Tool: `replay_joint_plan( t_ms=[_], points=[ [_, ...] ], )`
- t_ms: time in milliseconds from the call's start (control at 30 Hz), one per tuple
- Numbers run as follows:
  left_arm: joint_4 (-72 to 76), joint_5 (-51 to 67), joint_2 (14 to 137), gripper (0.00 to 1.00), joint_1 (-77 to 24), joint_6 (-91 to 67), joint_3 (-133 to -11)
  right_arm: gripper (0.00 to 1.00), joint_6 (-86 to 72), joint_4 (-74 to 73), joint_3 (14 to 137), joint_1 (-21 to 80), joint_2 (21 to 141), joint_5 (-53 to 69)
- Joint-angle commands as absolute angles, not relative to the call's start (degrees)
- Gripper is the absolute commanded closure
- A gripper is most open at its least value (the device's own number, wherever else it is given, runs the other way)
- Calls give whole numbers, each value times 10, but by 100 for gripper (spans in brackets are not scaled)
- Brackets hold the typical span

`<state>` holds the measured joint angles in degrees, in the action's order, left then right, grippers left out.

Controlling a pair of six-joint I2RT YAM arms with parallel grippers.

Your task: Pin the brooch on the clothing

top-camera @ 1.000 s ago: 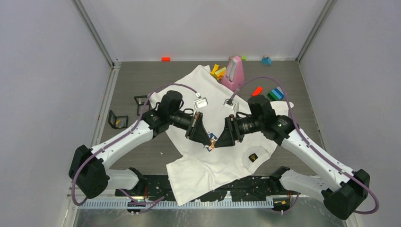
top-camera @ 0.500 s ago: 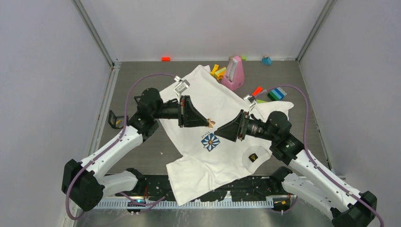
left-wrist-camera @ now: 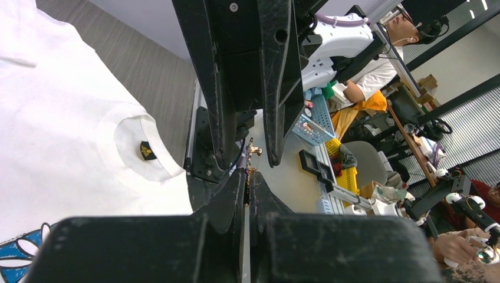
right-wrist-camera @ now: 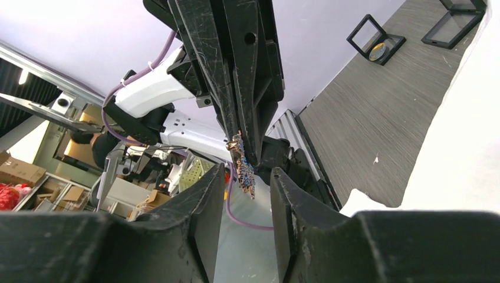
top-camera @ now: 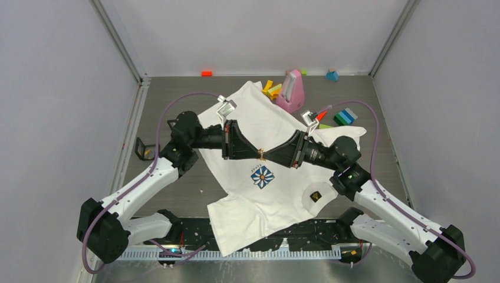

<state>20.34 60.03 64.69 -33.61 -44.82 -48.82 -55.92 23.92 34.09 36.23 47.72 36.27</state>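
Not pinned yet, folks. The brooch [top-camera: 263, 154] is up in the air over the middle of the shirt [top-camera: 265, 115], just past the daisy print [top-camera: 262, 177], and as far as I can see it's not touching the cloth. The left gripper [top-camera: 258, 152] has it pinched tight at the very tips. The right gripper [top-camera: 269, 156] is nose to nose with it, fingers parted a little, one on each side of the brooch. Its wrist view shows a gap on both sides, so I'd say it isn't gripping. Can't tell if the clasp is open, too small. So basically everything's left: pin through the fabric, then close it.

Room-wise it looks fine. The shirt lies spread out crooked on the table [top-camera: 177, 94], its near corner draped over the rail by the arm bases and the black label [top-camera: 316, 196] close to the right arm. There's loads of bare cloth under the grippers. The pink thing [top-camera: 293, 89] and blocks [top-camera: 343, 117] sit at the shirt's far edge, and the frames [top-camera: 146, 149] are off left, all well away from the brooch.
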Motion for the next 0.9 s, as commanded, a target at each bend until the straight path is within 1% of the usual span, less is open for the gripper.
replay_joint_plan(
  t_ms=[0,67,200,367,467,533,800,867],
  points=[
    [237,612,631,100,-335,-453,-488,61,-570,288,344,366,478,375],
    [238,611,632,100,-334,-453,-488,64,-571,286,339,366,476,375],
    [239,614,633,100,-335,-454,-488,72,-568,280,335,367,474,364],
    [254,626,635,100,-335,-463,-487,89,-553,238,341,367,490,340],
    [257,636,634,100,-337,-462,-487,96,-548,215,345,367,501,317],
    [258,641,634,100,-340,-461,-487,99,-546,200,349,366,511,307],
    [254,652,653,100,-359,-463,-489,99,-537,192,373,369,553,305],
    [248,644,656,100,-359,-462,-488,98,-534,193,380,371,564,313]
  ],
)
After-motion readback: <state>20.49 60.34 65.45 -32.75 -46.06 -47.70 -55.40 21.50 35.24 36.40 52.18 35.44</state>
